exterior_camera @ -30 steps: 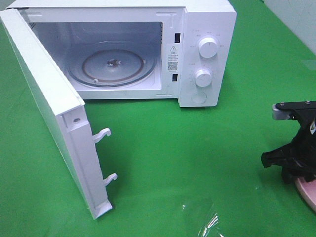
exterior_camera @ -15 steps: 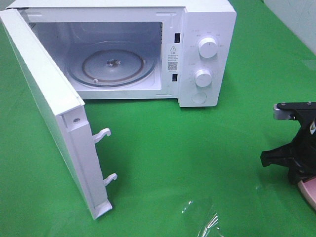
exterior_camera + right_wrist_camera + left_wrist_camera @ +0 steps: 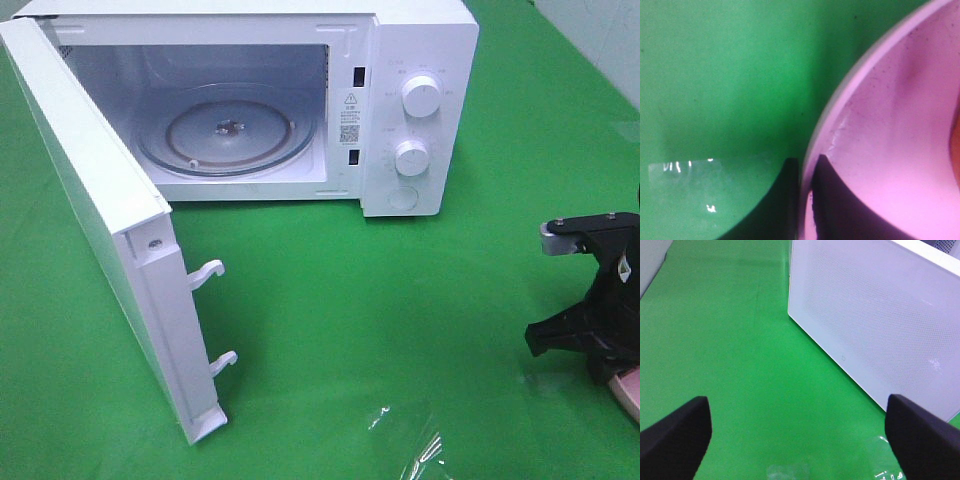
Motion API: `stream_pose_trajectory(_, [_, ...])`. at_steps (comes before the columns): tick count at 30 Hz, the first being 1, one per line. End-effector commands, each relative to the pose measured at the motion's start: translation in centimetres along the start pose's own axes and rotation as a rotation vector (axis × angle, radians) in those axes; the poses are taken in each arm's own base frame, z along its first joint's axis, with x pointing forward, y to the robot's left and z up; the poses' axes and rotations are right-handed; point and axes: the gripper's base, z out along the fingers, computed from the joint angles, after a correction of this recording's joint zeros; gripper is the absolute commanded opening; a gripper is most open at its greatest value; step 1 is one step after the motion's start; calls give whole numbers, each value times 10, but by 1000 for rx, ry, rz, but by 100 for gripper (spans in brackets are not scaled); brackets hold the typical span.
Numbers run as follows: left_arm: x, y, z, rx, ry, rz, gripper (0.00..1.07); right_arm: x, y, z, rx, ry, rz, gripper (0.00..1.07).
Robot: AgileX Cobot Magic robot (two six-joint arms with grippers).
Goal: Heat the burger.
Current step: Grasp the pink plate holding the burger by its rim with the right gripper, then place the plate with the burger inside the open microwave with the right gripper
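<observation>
Only a sliver of the burger's (image 3: 957, 140) golden-brown bun shows, at the edge of the right wrist view. It sits on the round pink plate (image 3: 890, 150). My right gripper (image 3: 802, 200) is shut on the plate's rim, one finger under it and one on its inner face. From above, the right gripper (image 3: 598, 345) stands at the table's right edge over the plate (image 3: 630, 392). My left gripper (image 3: 799, 440) hangs open over green cloth with nothing between its fingers. It is out of the high view.
The white microwave (image 3: 420, 100) stands at the back, its glass turntable (image 3: 225, 130) bare. Its door (image 3: 100, 220) swings wide open to the front left; the left wrist view sees the door's outer face (image 3: 875, 315). Crinkled clear film (image 3: 420, 450) lies near the front edge.
My right gripper has closed onto the plate's rim and its arm has shifted slightly. Less of the pink plate shows from above. The left gripper and the microwave have not moved.
</observation>
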Motion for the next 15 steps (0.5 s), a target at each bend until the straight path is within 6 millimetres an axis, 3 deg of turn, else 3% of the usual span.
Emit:
stream_pose_trajectory(1, [1,-1,-1,5,-20,-5,86,7,3,6,43,62,-1,0])
stream_pose_trajectory(10, [1,-1,-1,5,-20,-5,86,9,8,-24,175,-55,-68,0])
stream_pose_trajectory(15, [1,-1,-1,5,-20,-5,86,11,7,-30,211,-60,-78,0])
